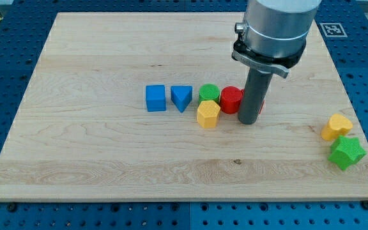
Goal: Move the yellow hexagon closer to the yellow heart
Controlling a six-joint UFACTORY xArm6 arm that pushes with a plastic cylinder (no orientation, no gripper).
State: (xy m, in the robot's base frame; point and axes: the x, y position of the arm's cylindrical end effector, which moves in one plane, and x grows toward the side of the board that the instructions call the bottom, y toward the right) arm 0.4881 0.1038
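The yellow hexagon [207, 114] lies near the middle of the wooden board [107, 153], just below a green round block [209, 94]. The yellow heart [335, 126] lies far to the view's right, near the board's right edge. My tip [248, 120] rests on the board to the right of the hexagon, a small gap away, right beside a red round block [231, 99]. A sliver of another red block [261, 106] shows behind the rod.
A blue cube [156, 98] and a blue triangular block [181, 98] lie left of the green round block. A green star-like block [347, 153] lies just below the yellow heart. The arm's grey body [276, 29] hangs over the board's upper right.
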